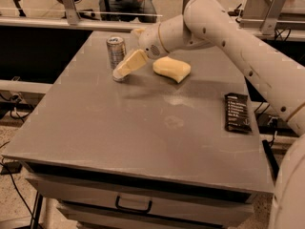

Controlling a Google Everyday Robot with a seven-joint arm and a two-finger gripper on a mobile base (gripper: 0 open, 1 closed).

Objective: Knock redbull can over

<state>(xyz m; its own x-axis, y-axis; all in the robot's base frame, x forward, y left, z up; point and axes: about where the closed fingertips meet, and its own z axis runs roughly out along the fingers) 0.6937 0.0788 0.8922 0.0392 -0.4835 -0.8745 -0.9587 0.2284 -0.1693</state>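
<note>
The redbull can (116,53) is a slim silver-grey can standing upright at the far left of the grey table (133,128). My gripper (125,67) reaches in from the right on a white arm. Its cream-coloured fingers (131,62) point down and left, and their tips are at the can's lower right side, right by its base. I cannot tell whether they touch the can.
A yellow sponge (171,68) lies just right of the gripper. A flat black wrapper (237,112) lies near the table's right edge. My white arm (238,37) spans the upper right. Railings and dark equipment stand behind the table.
</note>
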